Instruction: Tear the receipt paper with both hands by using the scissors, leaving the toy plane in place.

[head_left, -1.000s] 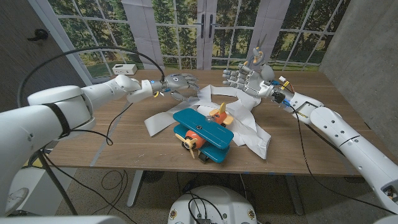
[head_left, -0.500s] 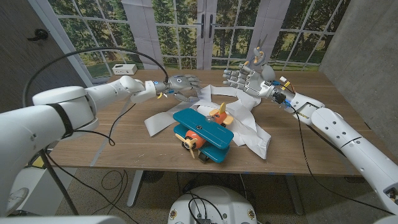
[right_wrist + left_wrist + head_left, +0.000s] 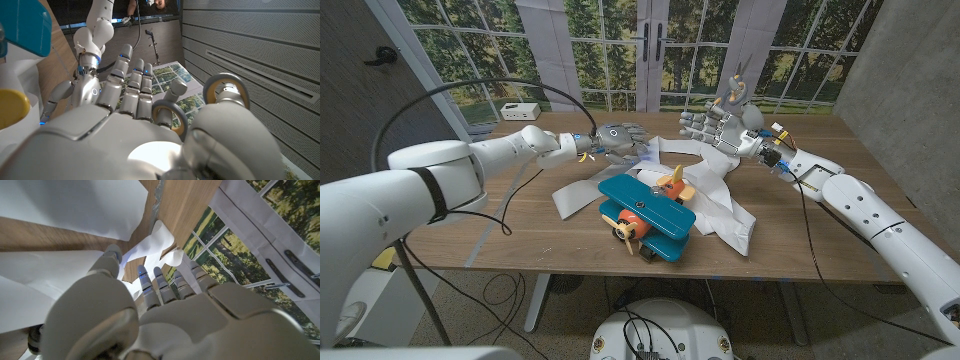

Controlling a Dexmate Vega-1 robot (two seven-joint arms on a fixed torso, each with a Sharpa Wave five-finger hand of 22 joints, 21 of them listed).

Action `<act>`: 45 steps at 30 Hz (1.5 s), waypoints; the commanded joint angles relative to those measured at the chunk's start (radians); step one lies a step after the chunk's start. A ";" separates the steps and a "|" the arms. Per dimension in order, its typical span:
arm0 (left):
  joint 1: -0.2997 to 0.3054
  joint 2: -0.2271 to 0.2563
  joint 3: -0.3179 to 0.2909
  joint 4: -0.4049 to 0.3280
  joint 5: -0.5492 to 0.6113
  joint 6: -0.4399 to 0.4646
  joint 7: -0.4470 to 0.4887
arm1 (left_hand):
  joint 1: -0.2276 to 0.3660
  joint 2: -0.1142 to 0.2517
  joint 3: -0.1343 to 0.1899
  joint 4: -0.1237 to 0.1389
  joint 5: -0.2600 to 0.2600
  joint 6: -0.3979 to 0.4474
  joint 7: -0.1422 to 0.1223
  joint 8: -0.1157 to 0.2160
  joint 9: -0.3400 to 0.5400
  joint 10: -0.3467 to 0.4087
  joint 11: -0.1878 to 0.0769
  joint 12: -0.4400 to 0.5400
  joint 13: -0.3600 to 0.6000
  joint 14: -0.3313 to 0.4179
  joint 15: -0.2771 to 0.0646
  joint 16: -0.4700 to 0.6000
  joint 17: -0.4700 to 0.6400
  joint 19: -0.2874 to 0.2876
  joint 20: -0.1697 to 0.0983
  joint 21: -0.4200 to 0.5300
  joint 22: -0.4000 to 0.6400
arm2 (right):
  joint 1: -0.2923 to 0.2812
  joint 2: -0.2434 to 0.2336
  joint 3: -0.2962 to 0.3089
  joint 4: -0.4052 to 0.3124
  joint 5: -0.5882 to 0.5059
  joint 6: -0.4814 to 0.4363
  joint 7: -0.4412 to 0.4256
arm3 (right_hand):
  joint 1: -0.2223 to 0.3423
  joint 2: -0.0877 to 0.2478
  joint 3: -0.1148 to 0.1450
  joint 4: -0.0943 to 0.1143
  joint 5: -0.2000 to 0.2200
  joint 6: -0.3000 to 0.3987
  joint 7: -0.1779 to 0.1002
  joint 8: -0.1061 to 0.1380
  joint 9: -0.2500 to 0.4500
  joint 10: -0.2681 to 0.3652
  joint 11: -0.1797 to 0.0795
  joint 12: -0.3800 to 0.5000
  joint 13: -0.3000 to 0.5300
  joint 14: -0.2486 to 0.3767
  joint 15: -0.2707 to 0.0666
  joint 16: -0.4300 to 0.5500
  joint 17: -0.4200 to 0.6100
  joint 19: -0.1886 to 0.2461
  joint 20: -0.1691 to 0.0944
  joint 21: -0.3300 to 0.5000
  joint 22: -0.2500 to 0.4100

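A wooden table (image 3: 510, 225) stands before a backdrop (image 3: 620, 50) printed with tall white-framed windows and double doors looking onto green trees. A small white box (image 3: 520, 109) sits at the table's far left edge. Grey walls (image 3: 895, 60) close in on both sides.

White box (image 3: 520, 108) at the wooden table's (image 3: 520, 225) far-left edge.

Probably lab: printed window backdrop (image 3: 620, 40)

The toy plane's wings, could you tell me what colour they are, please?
Teal blue on the toy plane, clearest in the head view.
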 commanded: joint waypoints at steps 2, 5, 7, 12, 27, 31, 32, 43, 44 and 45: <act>-0.022 -0.099 0.062 0.150 -0.025 0.002 0.032 | 0.019 0.001 0.009 0.000 0.006 0.008 -0.002 -0.005 0.001 0.007 0.000 -0.002 0.002 0.003 -0.115 0.000 -0.001 0.004 -0.006 0.003 0.003 | -0.007 -0.006 0.007 -0.007 0.004 0.003 -0.008 | 0.002 0.009 -0.008 -0.004 -0.001 0.046 0.049 0.005 -0.001 0.002 -0.003 0.004 -0.001 0.005 0.003 0.004 0.001 0.001 0.005 -0.003 0.005; -0.025 -0.117 0.078 0.176 -0.042 0.002 0.031 | 0.023 0.001 0.010 0.000 0.006 0.005 -0.002 -0.008 0.001 0.008 -0.002 -0.002 0.002 0.004 -0.116 0.001 -0.001 0.006 -0.007 0.003 0.003 | -0.006 -0.007 0.007 -0.005 0.004 0.003 -0.009 | 0.002 0.010 -0.009 -0.004 -0.001 0.046 0.050 0.006 0.000 0.003 -0.003 0.004 -0.001 0.006 0.001 0.004 0.001 0.001 0.005 -0.003 0.005; -0.026 -0.127 0.086 0.188 -0.056 -0.001 0.023 | 0.025 0.001 0.010 0.000 0.006 0.004 -0.002 -0.009 0.001 0.009 -0.003 -0.002 0.002 0.006 -0.117 0.001 -0.001 0.006 -0.008 0.004 0.003 | -0.004 -0.006 0.006 -0.003 0.003 0.004 -0.009 | 0.003 0.010 -0.009 -0.003 -0.001 0.045 0.051 0.006 0.000 0.003 -0.003 0.004 -0.001 0.005 0.000 0.004 0.001 0.001 0.005 -0.003 0.005; -0.028 -0.150 0.107 0.208 -0.081 0.012 0.017 | 0.030 -0.001 0.010 0.003 0.005 0.010 -0.001 -0.011 0.002 0.026 -0.008 0.004 0.002 0.015 -0.122 0.004 -0.001 0.008 -0.008 0.004 0.003 | -0.003 -0.003 0.005 0.001 0.005 0.004 -0.005 | 0.003 0.011 -0.012 -0.003 -0.001 0.050 0.049 -0.001 -0.011 0.002 -0.003 0.004 -0.002 0.005 0.000 0.004 0.001 0.001 0.005 -0.004 0.005; -0.031 -0.168 0.152 0.210 -0.116 0.031 0.042 | 0.062 0.014 0.013 0.005 0.008 0.058 -0.002 -0.007 0.004 0.094 -0.031 0.021 0.004 0.062 -0.149 0.014 -0.001 0.024 -0.017 0.008 0.003 | -0.012 -0.008 0.012 -0.011 0.006 0.007 -0.011 | 0.004 0.015 -0.016 -0.002 -0.001 0.052 0.052 0.005 -0.001 0.005 -0.002 0.005 -0.003 0.004 0.003 0.004 0.001 0.000 0.003 -0.004 0.005; -0.031 -0.164 0.157 0.203 -0.117 0.032 0.045 | 0.075 0.017 0.005 0.008 0.007 0.092 -0.002 -0.002 0.005 0.146 -0.036 0.033 0.009 0.091 -0.157 0.019 0.002 0.034 -0.019 0.010 0.004 | -0.014 -0.009 0.013 -0.015 0.006 0.009 -0.009 | 0.005 0.015 -0.017 -0.002 -0.001 0.050 0.052 0.007 0.002 0.005 -0.001 0.005 -0.003 0.007 -0.001 0.005 0.001 0.000 0.001 -0.004 0.005; -0.030 -0.162 0.160 0.197 -0.113 0.039 0.049 | 0.080 0.019 0.006 0.007 0.008 0.097 -0.002 0.000 0.005 0.151 -0.036 0.034 0.010 0.094 -0.159 0.019 0.002 0.034 -0.019 0.010 0.004 | -0.014 -0.010 0.013 -0.016 0.007 0.008 -0.009 | 0.005 0.015 -0.018 -0.002 -0.001 0.050 0.053 0.004 -0.002 0.005 -0.002 0.006 -0.003 0.006 0.000 0.004 0.001 0.000 0.001 -0.004 0.005; -0.024 -0.149 0.154 0.154 -0.117 0.042 0.029 | 0.131 0.057 -0.008 0.007 0.011 0.129 0.001 0.001 0.005 0.263 -0.037 0.064 0.031 0.191 -0.177 0.047 0.017 0.080 -0.056 0.020 0.003 | -0.023 -0.017 0.020 -0.034 0.011 0.009 -0.013 | 0.002 0.018 -0.022 0.001 -0.001 0.052 0.054 0.006 0.000 0.008 -0.001 0.006 -0.003 0.008 0.000 0.005 0.001 0.000 0.000 -0.004 0.005; -0.023 -0.148 0.150 0.151 -0.120 0.040 0.023 | 0.135 0.059 -0.012 0.008 0.010 0.142 0.002 0.005 0.005 0.272 -0.037 0.066 0.033 0.200 -0.179 0.048 0.017 0.085 -0.066 0.020 0.002 | -0.024 -0.018 0.021 -0.035 0.013 0.008 -0.013 | 0.002 0.018 -0.024 0.000 -0.001 0.057 0.054 -0.002 -0.013 0.008 -0.001 0.006 -0.003 0.003 0.003 0.003 0.001 -0.003 -0.002 -0.005 0.005; -0.021 -0.146 0.146 0.148 -0.123 0.040 0.020 | 0.142 0.066 -0.017 0.009 0.011 0.167 0.003 0.011 0.005 0.290 -0.036 0.070 0.036 0.226 -0.183 0.054 0.019 0.095 -0.078 0.020 0.002 | -0.026 -0.019 0.022 -0.038 0.013 0.008 -0.013 | 0.002 0.019 -0.024 0.000 -0.001 0.057 0.054 0.000 -0.011 0.008 -0.001 0.006 -0.003 0.001 0.002 0.002 0.001 -0.004 -0.002 -0.005 0.005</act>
